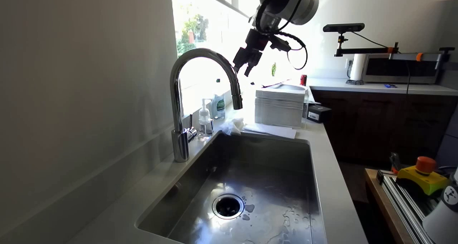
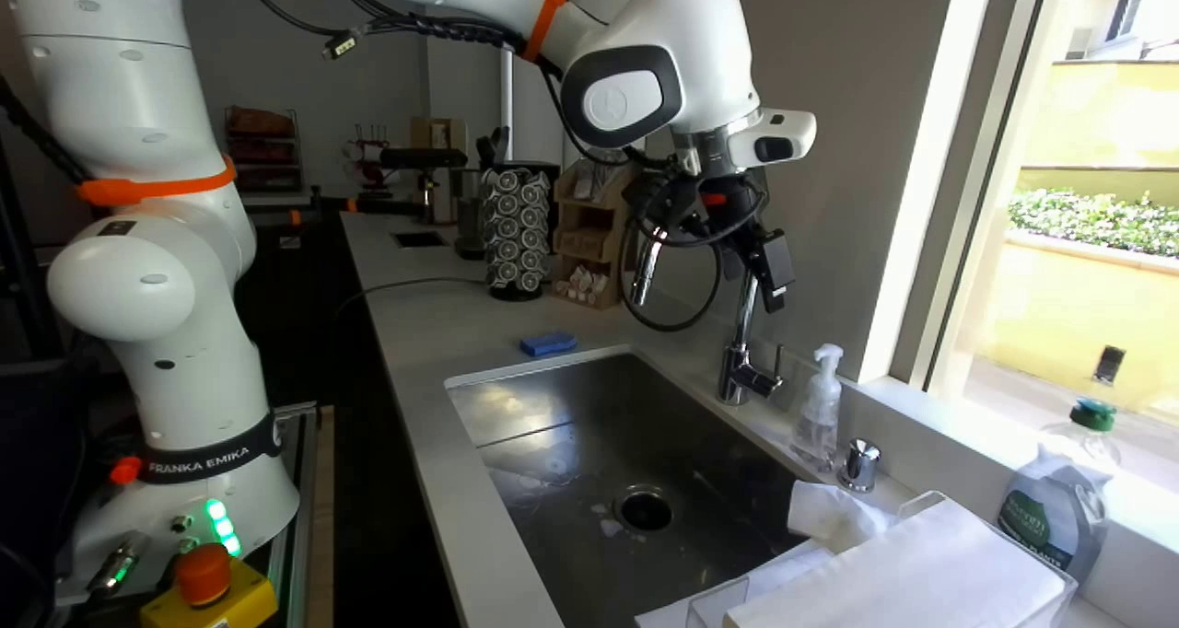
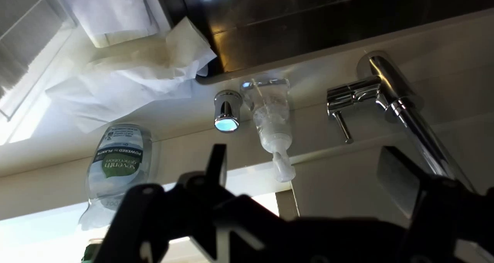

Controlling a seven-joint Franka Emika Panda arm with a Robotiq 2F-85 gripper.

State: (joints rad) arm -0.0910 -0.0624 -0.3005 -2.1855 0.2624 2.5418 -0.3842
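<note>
Clear soap dispenser (image 3: 270,118) upright on the table (image 3: 319,76) beside the sink (image 1: 272,176), between a chrome cap (image 3: 227,110) and the faucet (image 3: 388,78). Higher up and apart from it, gripper (image 3: 305,157) spread wide, holding nothing, white pump head (image 3: 283,169) showing off-centre between the fingers (image 3: 398,177) in the wrist view. For a clean approach, probably best to centre the pump head, advance slowly and keep clear of the faucet.

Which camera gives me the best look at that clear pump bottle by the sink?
The wrist view: the clear pump bottle appears largest there, visible from base to nozzle, though its pump points downward in the picture. Both exterior views show it upright but smaller, near the faucet.
</note>
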